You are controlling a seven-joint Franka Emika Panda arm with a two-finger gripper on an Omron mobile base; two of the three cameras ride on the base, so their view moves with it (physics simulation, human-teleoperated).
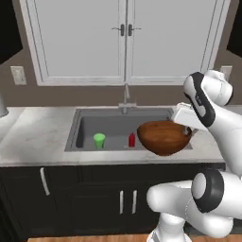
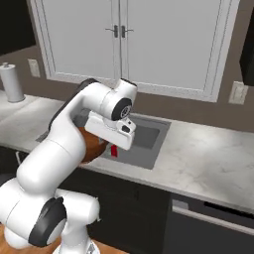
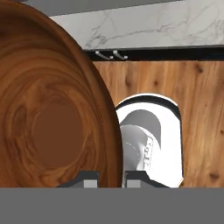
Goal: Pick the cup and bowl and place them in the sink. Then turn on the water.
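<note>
The big reddish-brown bowl (image 1: 163, 137) hangs tilted over the right part of the dark grey sink (image 1: 75, 130), just above its front rim. My gripper (image 1: 189, 130) is shut on the bowl's right rim. In the hand view the bowl (image 3: 48, 109) takes up the left side, and its rim runs down between my gripper's (image 3: 110, 179) two fingertips. From the right base view my arm hides most of the bowl (image 2: 93, 148). The small green cup (image 1: 99, 140) stands upright on the sink floor at the left. No water falls from the faucet (image 1: 125, 97).
A small red bottle (image 1: 132, 140) stands in the sink between cup and bowl. Marble counter (image 2: 208, 158) stretches to the sink's right and the counter (image 1: 33, 134) to its left. A paper towel roll (image 2: 10, 82) stands far left. White cabinet doors (image 1: 125, 38) hang above.
</note>
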